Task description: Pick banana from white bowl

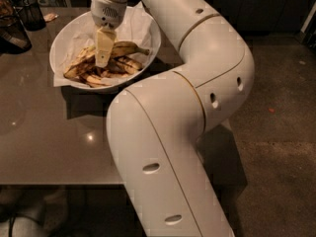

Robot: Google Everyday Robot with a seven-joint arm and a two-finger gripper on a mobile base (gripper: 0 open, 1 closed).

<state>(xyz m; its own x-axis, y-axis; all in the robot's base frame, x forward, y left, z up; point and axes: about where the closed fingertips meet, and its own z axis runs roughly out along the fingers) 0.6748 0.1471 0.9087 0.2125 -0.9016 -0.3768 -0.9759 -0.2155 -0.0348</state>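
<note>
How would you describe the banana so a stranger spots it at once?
On the table sits a wide white bowl, the pincer hanging into it. The banana lies at the heap's far side: longest, whole, stem-tipped, unlike the shorter browned pieces.

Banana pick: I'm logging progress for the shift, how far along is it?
Done: the reach; the gripper is down inside the white bowl, at the left end of the banana. In hand: lowering further, the fingers still open. Left: the grip and the lift; the banana lies in the bowl among other pieces.
</note>
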